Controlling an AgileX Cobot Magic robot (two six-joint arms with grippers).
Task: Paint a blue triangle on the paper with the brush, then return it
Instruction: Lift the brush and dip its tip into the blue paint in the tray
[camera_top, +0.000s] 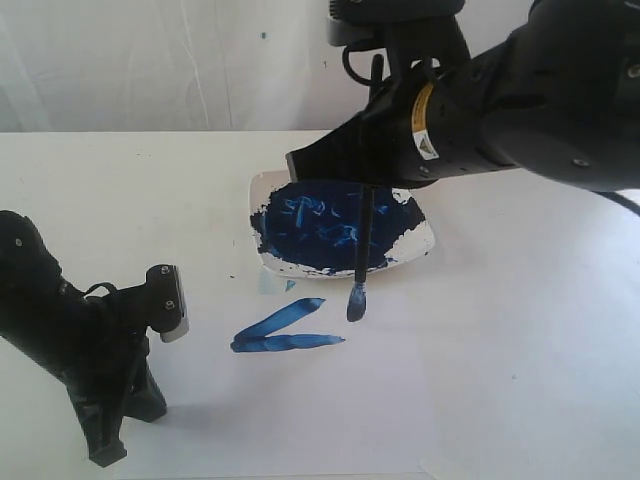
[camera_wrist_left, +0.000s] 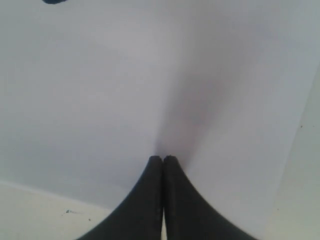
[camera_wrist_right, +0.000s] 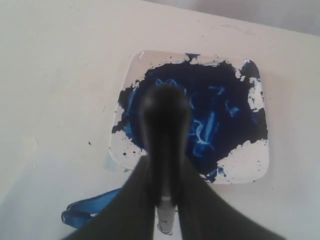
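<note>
Black fingers of the right gripper (camera_top: 372, 178) are clamped on the handle of the brush (camera_top: 363, 240). It hangs nearly upright with its blue-stained tip just in front of the dish (camera_top: 426, 240), at or just over the paper (camera_top: 460, 380); we cannot tell whether the bristles touch.

Just left of the tip lie two streaky strokes of the blue triangle (camera_top: 288, 343). They are joined at their left end and spread toward the brush like an open wedge. We judge the painting a little past halfway. Two sides are down, the closing side between the two free ends is missing, and the brush stands beside the upper of those ends. After that, returning the brush is left to do.

The left gripper (camera_wrist_left: 163, 161) has its jaws pressed together on nothing, with the tips down on the paper near its corner, well apart from the strokes.

For room, the dish rim and its wet paint mass (camera_top: 320, 225) crowd the far side of the brush. We think the closing stroke should therefore run toward the near side of the exterior view, where bare paper lies open before its faint near edge.
</note>
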